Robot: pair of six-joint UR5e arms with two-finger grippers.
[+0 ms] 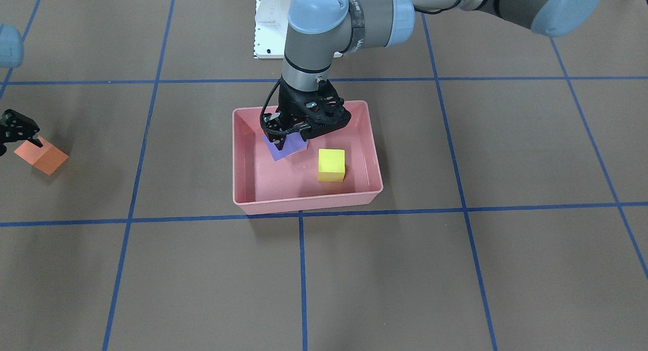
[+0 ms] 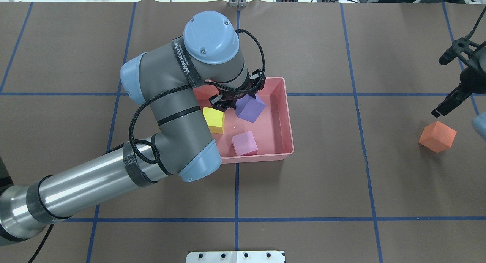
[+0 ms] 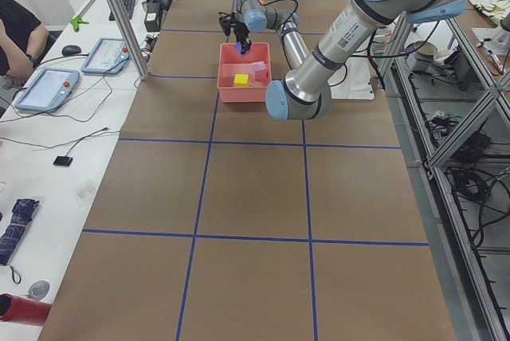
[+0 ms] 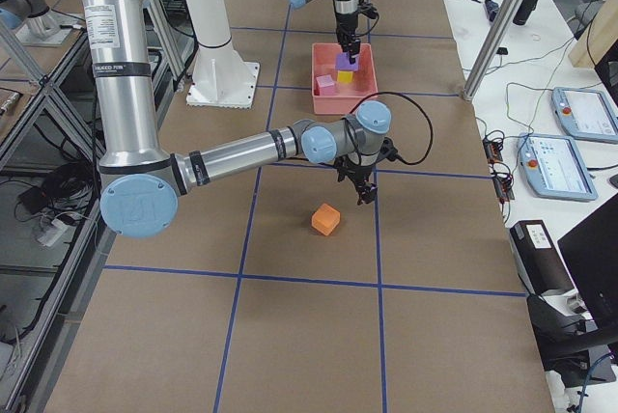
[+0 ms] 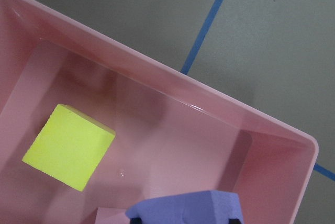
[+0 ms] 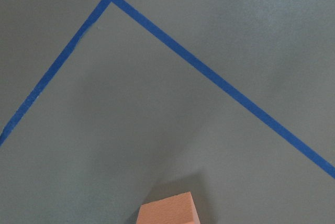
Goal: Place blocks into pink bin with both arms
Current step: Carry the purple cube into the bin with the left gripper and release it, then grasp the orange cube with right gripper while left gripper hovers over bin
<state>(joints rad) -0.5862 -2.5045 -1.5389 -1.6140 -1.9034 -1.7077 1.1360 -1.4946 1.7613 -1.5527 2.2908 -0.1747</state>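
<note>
The pink bin [image 1: 304, 204] stands mid-table. The yellow block [image 1: 331, 164] and the light pink block [image 2: 245, 143] lie in it; the arm hides the pink block in the front-facing view. My left gripper [image 1: 284, 138] is shut on the purple block [image 1: 289, 148], held tilted low over the bin's far part [image 2: 250, 107]. The orange block [image 1: 41, 156] lies on the table far out on my right [image 2: 437, 136]. My right gripper [image 1: 19, 144] hangs open well above it, its fingers clear of the block's top.
The white pedestal base [image 1: 268, 27] stands behind the bin on the robot's side. Blue tape lines [image 1: 301, 270] cross the brown table cover. A side bench with tablets [image 3: 48, 86] and a seated person lies beyond the table's far edge.
</note>
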